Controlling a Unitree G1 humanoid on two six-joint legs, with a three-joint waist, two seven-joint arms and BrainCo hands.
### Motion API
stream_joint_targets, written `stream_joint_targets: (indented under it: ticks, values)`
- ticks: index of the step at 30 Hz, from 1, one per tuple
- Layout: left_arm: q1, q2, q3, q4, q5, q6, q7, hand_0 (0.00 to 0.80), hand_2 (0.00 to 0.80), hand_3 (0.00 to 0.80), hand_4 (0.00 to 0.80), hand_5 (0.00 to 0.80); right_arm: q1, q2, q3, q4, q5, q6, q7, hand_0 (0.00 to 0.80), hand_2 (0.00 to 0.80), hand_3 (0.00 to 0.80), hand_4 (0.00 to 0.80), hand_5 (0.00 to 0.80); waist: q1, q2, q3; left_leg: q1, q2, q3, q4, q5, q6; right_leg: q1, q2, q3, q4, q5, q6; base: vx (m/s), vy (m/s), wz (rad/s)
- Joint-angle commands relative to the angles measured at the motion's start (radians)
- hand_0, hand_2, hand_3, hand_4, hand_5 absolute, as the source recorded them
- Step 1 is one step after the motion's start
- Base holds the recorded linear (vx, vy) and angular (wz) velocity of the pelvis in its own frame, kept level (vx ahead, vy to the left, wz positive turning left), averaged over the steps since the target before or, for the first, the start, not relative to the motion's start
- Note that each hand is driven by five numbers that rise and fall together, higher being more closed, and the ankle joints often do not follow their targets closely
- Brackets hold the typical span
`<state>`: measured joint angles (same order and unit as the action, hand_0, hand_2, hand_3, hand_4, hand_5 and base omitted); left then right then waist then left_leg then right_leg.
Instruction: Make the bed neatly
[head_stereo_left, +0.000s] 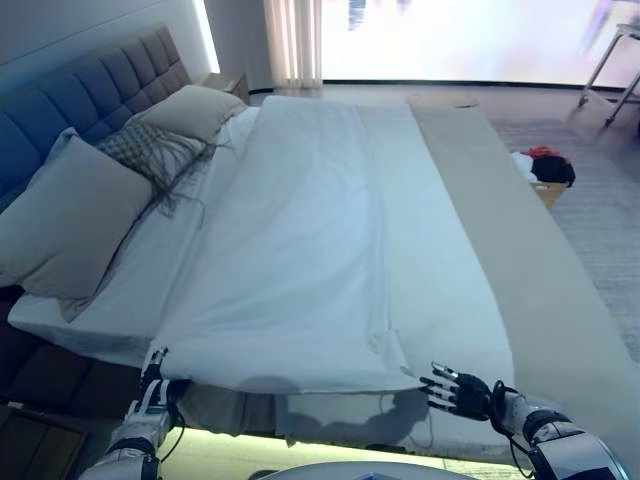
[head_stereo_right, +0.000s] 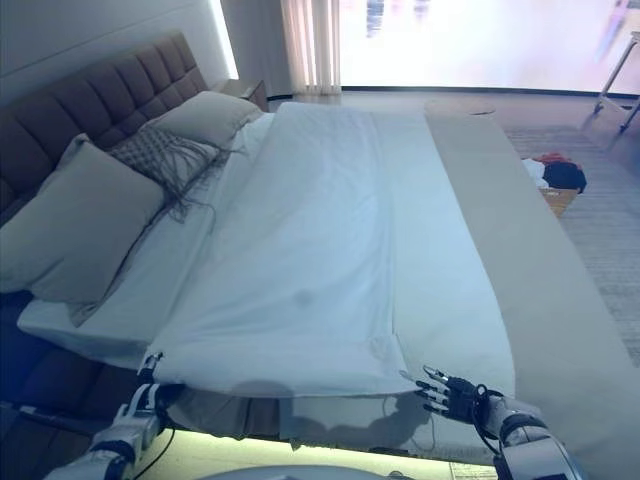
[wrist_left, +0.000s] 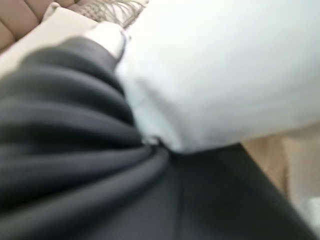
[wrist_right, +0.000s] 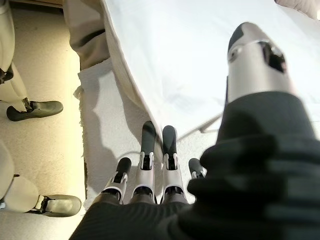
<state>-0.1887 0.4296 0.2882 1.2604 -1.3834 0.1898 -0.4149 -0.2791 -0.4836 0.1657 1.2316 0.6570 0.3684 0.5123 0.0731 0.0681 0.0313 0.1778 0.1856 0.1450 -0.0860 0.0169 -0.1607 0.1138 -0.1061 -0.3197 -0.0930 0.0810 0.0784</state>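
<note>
- The right hand (head_stereo_left: 462, 392) sits at the lower right of the left eye view, fingers straight and spread, holding nothing; its tips point toward the near right corner of the white duvet (head_stereo_left: 320, 260), just beside that corner, and I cannot tell whether they touch it.
- The left hand (head_stereo_left: 152, 385) is at the lower left, up against the duvet's near left corner; its fingers are closed on the cloth, pinching it.
- From the hands the duvet runs lengthwise toward the top of the frame, its near hem stopping short of the near edge of the bed (head_stereo_left: 560, 300).
- It lies off-centre: a wide strip of bare beige bed shows along the right, so the next pull likely goes rightward, and the right hand is the nearer one.
- Pillows (head_stereo_left: 70, 225) rest at the left by the headboard (head_stereo_left: 90, 95).
</note>
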Motion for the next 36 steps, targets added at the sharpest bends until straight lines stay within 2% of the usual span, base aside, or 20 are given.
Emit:
stream_joint_targets:
  ticks: [1, 8, 14, 17, 20, 21, 23, 24, 25, 26, 27, 28, 30, 31, 33, 36]
  values:
    - [0.004, 0.245, 0.122, 0.061, -0.016, -0.067, -0.052, 0.8, 0.8, 0.8, 0.8, 0.8, -0.068, 0.001, -0.011, 0.092, 0.052, -0.043, -0.011, 0.0, 0.0, 0.0, 0.0, 0.0, 0.072, -0.05, 0.002, -0.045, -0.036, -0.039, -0.001, 0.0, 0.035, 0.08, -0.126, -0.06, 0.006, -0.049, 0.093, -0.016, 0.025, 0.06]
    - [0.004, 0.359, 0.154, 0.019, -0.038, -0.042, -0.025, 0.8, 0.8, 0.8, 0.8, 0.8, -0.072, -0.005, -0.002, 0.095, 0.089, -0.044, -0.04, 0.0, 0.0, 0.0, 0.0, 0.0, 0.096, -0.037, 0.002, -0.048, -0.05, -0.048, -0.001, -0.002, 0.045, 0.083, -0.132, -0.072, 0.006, -0.048, 0.098, -0.022, 0.039, 0.06]
    - [-0.014, 0.386, 0.159, -0.024, -0.068, -0.03, -0.021, 0.8, 0.8, 0.8, 0.8, 0.8, -0.077, -0.007, -0.021, 0.097, 0.142, -0.039, -0.109, 0.0, 0.0, 0.0, 0.0, 0.0, 0.112, -0.034, 0.008, -0.057, -0.083, -0.048, -0.001, -0.011, 0.063, 0.089, -0.159, -0.086, 0.006, -0.029, 0.112, -0.09, 0.111, 0.03]
    - [-0.036, 0.379, 0.14, -0.026, -0.055, -0.016, -0.025, 0.8, 0.8, 0.8, 0.8, 0.8, -0.083, -0.016, -0.047, 0.114, 0.181, -0.032, -0.143, 0.0, 0.0, 0.0, 0.0, 0.0, 0.119, -0.034, 0.011, -0.062, -0.117, -0.057, -0.001, -0.021, 0.079, 0.09, -0.191, -0.1, 0.009, 0.005, 0.116, -0.118, 0.167, 0.13]
    - [-0.048, 0.376, 0.138, -0.023, -0.048, 0.012, -0.028, 0.8, 0.8, 0.8, 0.8, 0.8, -0.083, -0.033, -0.085, 0.127, 0.199, -0.042, -0.16, 0.0, 0.0, 0.0, 0.0, 0.0, 0.12, -0.035, 0.024, -0.055, -0.171, -0.067, -0.001, -0.038, 0.104, 0.062, -0.25, -0.112, 0.025, 0.1, 0.139, -0.123, 0.222, 0.12]
    - [-0.042, 0.376, 0.147, -0.019, -0.042, 0.016, -0.028, 0.8, 0.8, 0.8, 0.8, 0.8, -0.088, -0.033, -0.096, 0.129, 0.198, -0.046, -0.169, 0.0, 0.0, 0.0, 0.0, 0.0, 0.119, -0.033, 0.03, -0.048, -0.19, -0.062, -0.001, -0.046, 0.109, 0.039, -0.272, -0.122, 0.041, 0.139, 0.149, -0.107, 0.232, 0.08]
    - [-0.024, 0.372, 0.17, -0.029, -0.036, 0.014, -0.011, 0.8, 0.8, 0.8, 0.8, 0.8, -0.093, -0.025, -0.108, 0.126, 0.184, -0.048, -0.172, 0.0, 0.0, 0.0, 0.0, 0.0, 0.12, -0.027, 0.04, -0.037, -0.205, -0.045, -0.001, -0.058, 0.117, 0.007, -0.288, -0.121, 0.105, 0.152, 0.159, -0.126, 0.24, 0.01]
    - [-0.021, 0.376, 0.186, -0.031, -0.03, 0.014, 0.001, 0.8, 0.8, 0.8, 0.8, 0.8, -0.094, -0.023, -0.114, 0.127, 0.177, -0.048, -0.165, 0.0, 0.0, 0.0, 0.0, 0.0, 0.116, -0.019, 0.042, -0.044, -0.214, -0.042, -0.001, -0.05, 0.13, -0.003, -0.267, -0.098, 0.203, 0.112, 0.145, -0.153, 0.223, -0.05]
    - [-0.022, 0.38, 0.192, -0.03, -0.027, 0.012, 0.005, 0.8, 0.8, 0.8, 0.8, 0.8, -0.094, -0.024, -0.114, 0.129, 0.172, -0.047, -0.155, 0.0, 0.0, 0.0, 0.0, 0.0, 0.114, -0.016, 0.04, -0.051, -0.217, -0.044, -0.001, -0.045, 0.136, -0.01, -0.249, -0.08, 0.243, 0.076, 0.133, -0.154, 0.198, -0.02]
    - [-0.024, 0.384, 0.191, -0.029, -0.033, 0.006, 0.01, 0.8, 0.8, 0.8, 0.8, 0.8, -0.09, -0.025, -0.112, 0.128, 0.168, -0.046, -0.14, 0.0, 0.0, 0.0, 0.0, 0.0, 0.105, -0.012, 0.04, -0.063, -0.225, -0.057, -0.001, -0.031, 0.145, -0.024, -0.194, -0.043, 0.322, 0.027, 0.117, -0.139, 0.105, -0.02]
    - [-0.028, 0.379, 0.181, -0.031, -0.041, -0.011, 0.01, 0.8, 0.8, 0.8, 0.8, 0.8, -0.08, -0.029, -0.108, 0.129, 0.166, -0.049, -0.118, 0.0, 0.0, 0.0, 0.0, 0.0, 0.09, -0.018, 0.043, -0.073, -0.243, -0.08, -0.001, -0.019, 0.153, -0.045, -0.115, 0.008, 0.363, -0.011, 0.103, -0.125, 0.073, -0.03]
    - [-0.031, 0.372, 0.167, -0.038, -0.05, -0.027, 0.014, 0.8, 0.8, 0.8, 0.8, 0.8, -0.073, -0.034, -0.107, 0.13, 0.163, -0.05, -0.103, 0.0, 0.0, 0.0, 0.0, 0.0, 0.077, -0.026, 0.045, -0.079, -0.258, -0.098, -0.001, -0.013, 0.157, -0.061, -0.055, 0.041, 0.382, -0.027, 0.098, -0.115, 0.034, -0.06]
    - [-0.053, 0.37, 0.14, -0.052, -0.061, -0.05, 0.037, 0.8, 0.8, 0.8, 0.8, 0.8, -0.072, -0.058, -0.113, 0.142, 0.148, -0.036, -0.079, 0.0, 0.0, 0.0, 0.0, 0.0, 0.054, -0.044, 0.043, -0.088, -0.291, -0.128, -0.001, -0.006, 0.161, -0.07, 0.04, 0.082, 0.354, -0.041, 0.081, -0.061, 0.012, 0.11]
    - [-0.061, 0.374, 0.13, -0.057, -0.069, -0.053, 0.053, 0.8, 0.8, 0.8, 0.8, 0.8, -0.075, -0.064, -0.114, 0.15, 0.146, -0.035, -0.08, 0.0, 0.0, 0.0, 0.0, 0.0, 0.051, -0.049, 0.041, -0.088, -0.303, -0.137, -0.001, -0.007, 0.162, -0.066, 0.055, 0.082, 0.33, -0.041, 0.075, -0.024, 0.0, 0.46]
    - [-0.057, 0.374, 0.133, -0.059, -0.088, -0.056, 0.072, 0.8, 0.8, 0.8, 0.8, 0.8, -0.084, -0.068, -0.113, 0.154, 0.145, -0.031, -0.093, 0.0, 0.0, 0.0, 0.0, 0.0, 0.065, -0.043, 0.037, -0.096, -0.297, -0.146, -0.001, 0.003, 0.151, -0.028, 0.055, 0.061, 0.259, -0.089, 0.047, -0.028, -0.021, 0.59]
    - [-0.025, 0.36, 0.159, -0.053, -0.084, -0.054, 0.088, 0.8, 0.8, 0.8, 0.8, 0.8, -0.08, -0.074, -0.126, 0.167, 0.11, -0.039, -0.077, 0.0, 0.0, 0.0, 0.0, 0.0, 0.085, -0.043, 0.041, -0.133, -0.284, -0.124, -0.001, 0.027, 0.129, 0.028, 0.073, 0.054, 0.162, -0.138, 0.027, -0.039, 0.006, 0.09]
